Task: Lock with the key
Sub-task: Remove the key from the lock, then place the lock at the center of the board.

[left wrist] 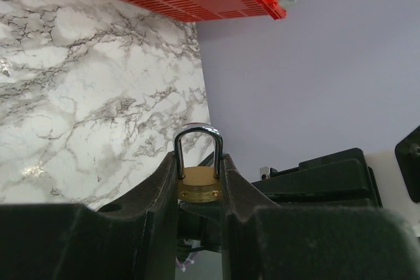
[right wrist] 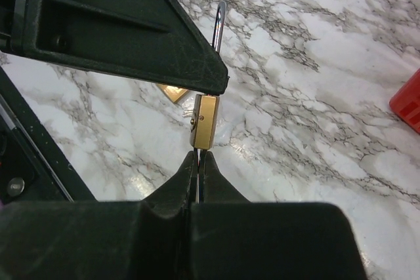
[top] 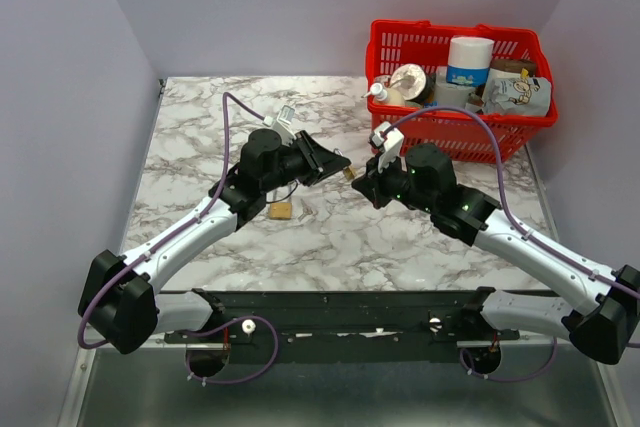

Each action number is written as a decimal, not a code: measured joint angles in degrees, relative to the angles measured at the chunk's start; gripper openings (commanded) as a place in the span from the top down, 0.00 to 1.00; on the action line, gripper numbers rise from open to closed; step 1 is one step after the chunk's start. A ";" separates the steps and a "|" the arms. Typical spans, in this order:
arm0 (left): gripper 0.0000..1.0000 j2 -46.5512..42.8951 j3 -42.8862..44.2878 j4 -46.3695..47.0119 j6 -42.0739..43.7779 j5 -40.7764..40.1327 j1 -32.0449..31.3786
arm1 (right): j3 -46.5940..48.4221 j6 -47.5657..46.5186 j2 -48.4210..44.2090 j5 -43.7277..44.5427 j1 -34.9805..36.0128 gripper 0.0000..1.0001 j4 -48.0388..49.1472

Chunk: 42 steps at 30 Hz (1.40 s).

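While it is held clear of the marble table (top: 200, 137), the brass padlock (left wrist: 200, 187) sits clamped by its body between the two fingers (left wrist: 164, 191) of the left gripper (left wrist: 200, 176), with its chrome shackle (left wrist: 198, 141) standing above the fingertips.

In the right wrist view the same padlock (right wrist: 205, 122) hangs off the tip of the left gripper's dark finger (right wrist: 131, 31), its shackle (right wrist: 218, 27) pointing away and its base facing the right gripper (right wrist: 198, 159). The right jaws are pressed almost together on a thin pale sliver, the key (right wrist: 197, 162), which meets the padlock's base. How far the blade has entered cannot be told.

From above, the padlock (top: 349, 173) lies between the two grippers near the middle of the table, the left gripper (top: 343, 168) reaching in from the left and the right gripper (top: 361, 184) from the right, their tips nearly meeting.

A second brass lock (top: 281, 211) rests on the table below the left wrist; it also shows beyond the held padlock in the right wrist view (right wrist: 172, 91).

A red basket (top: 460, 132) filled with bottles and packets stands at the far right corner, well apart from the grippers.
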 measured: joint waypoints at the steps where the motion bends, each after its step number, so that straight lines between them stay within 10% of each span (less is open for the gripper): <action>1: 1.00 0.00 0.00 -0.02 0.02 -0.17 0.00 | 0.00 0.07 0.11 0.00 -0.11 0.99 0.04; 25: 1.00 2.29 4.55 -4.57 2.75 -5.22 5.66 | -4.39 7.21 -1.84 -3.06 -0.20 0.99 -0.57; 42: 1.00 19.85 11.43 -29.94 21.11 -12.20 -3.48 | -13.86 16.37 -1.51 -0.70 -2.27 0.99 0.22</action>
